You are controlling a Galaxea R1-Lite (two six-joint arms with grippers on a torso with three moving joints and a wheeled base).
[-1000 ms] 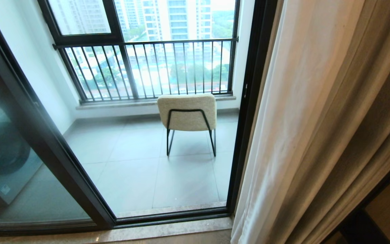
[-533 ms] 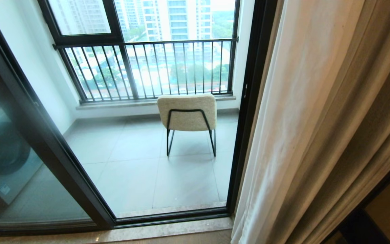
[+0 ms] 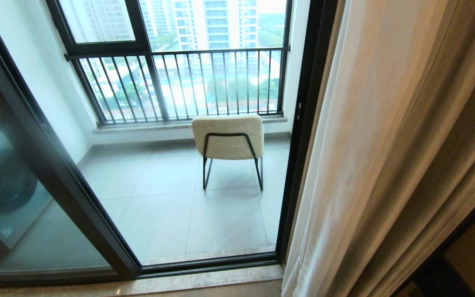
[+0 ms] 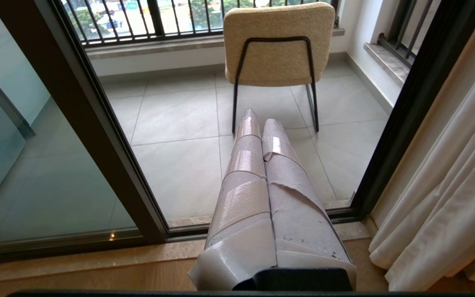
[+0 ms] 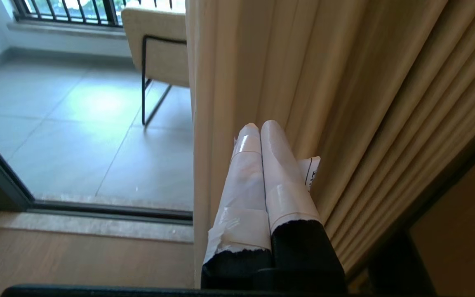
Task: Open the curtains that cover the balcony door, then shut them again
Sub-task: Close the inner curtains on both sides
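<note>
Balcony floor (image 3: pixel 188 214) visible through balcony door (image 3: pixel 299 136); curtains (image 3: pixel 369 165) bunched at its right. Your right gripper (image 5: pixel 259 126) closed, empty, tips at curtain folds. Left gripper (image 4: pixel 261 123) closed, facing chair (image 4: pixel 278 45).

The left gripper (image 4: pixel 260 123) has its two taped fingers pressed together and holds nothing. It points toward the beige chair (image 4: pixel 278 43), which stands on the balcony tiles behind the dark frame of the balcony door (image 4: pixel 97 136). The curtains (image 4: pixel 447 206) hang bunched beside that frame.
</note>
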